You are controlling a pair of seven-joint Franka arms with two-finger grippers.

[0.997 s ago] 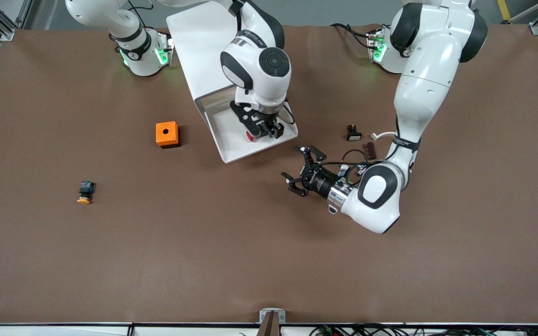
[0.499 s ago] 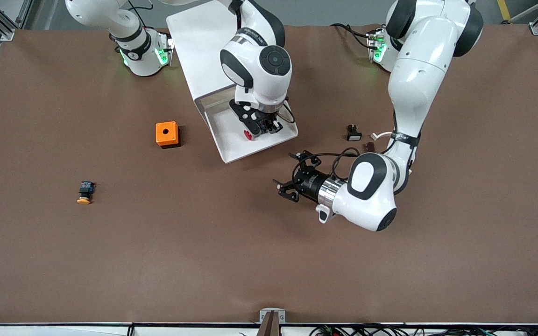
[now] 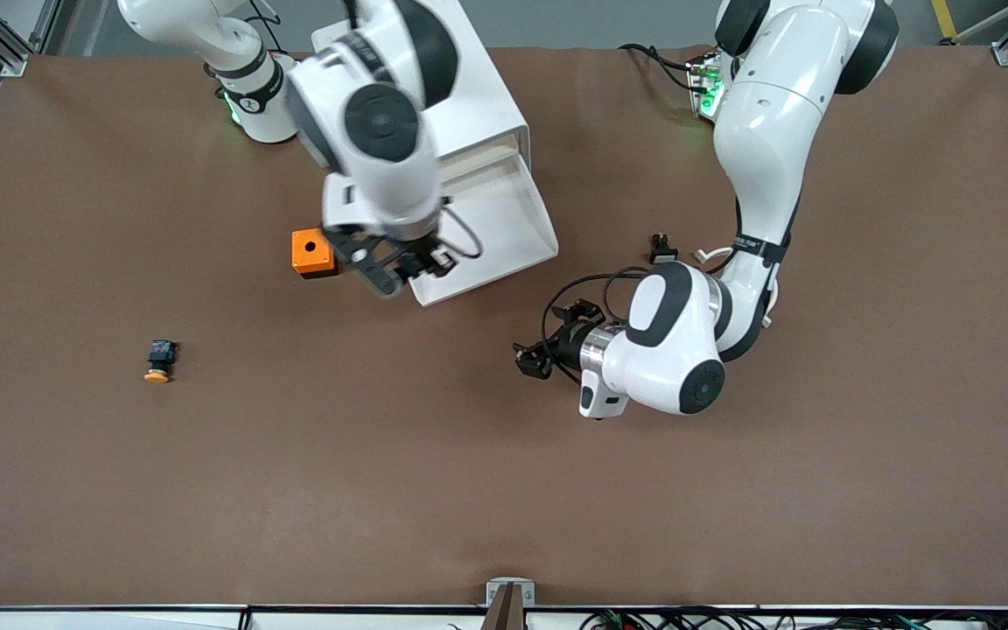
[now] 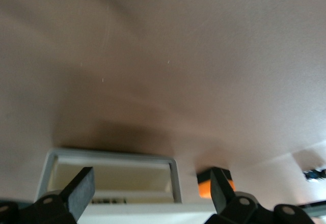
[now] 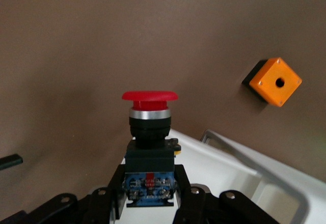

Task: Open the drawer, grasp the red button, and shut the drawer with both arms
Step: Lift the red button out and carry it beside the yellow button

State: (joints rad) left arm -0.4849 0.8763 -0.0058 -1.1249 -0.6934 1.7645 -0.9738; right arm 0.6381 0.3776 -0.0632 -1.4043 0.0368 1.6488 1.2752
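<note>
Brown-covered table (image 3: 206, 490) beneath both arms, grey floor along edges

- The right gripper (image 3: 399, 267) hangs over the open drawer's (image 3: 504, 223) corner, beside the orange cube (image 3: 312, 252).
- The left gripper (image 3: 537, 357) hovers low over the bare tabletop (image 3: 504, 490), nearer the camera than the drawer.
- The yellow-capped button (image 3: 158, 360) lies toward the right arm's end.

Right gripper (image 3: 399, 267) clamped, left gripper (image 3: 535, 354) spread wide

Matt brown table (image 3: 206, 490), glossy red-capped button (image 5: 149, 112), smooth white drawer (image 3: 504, 227)
</note>
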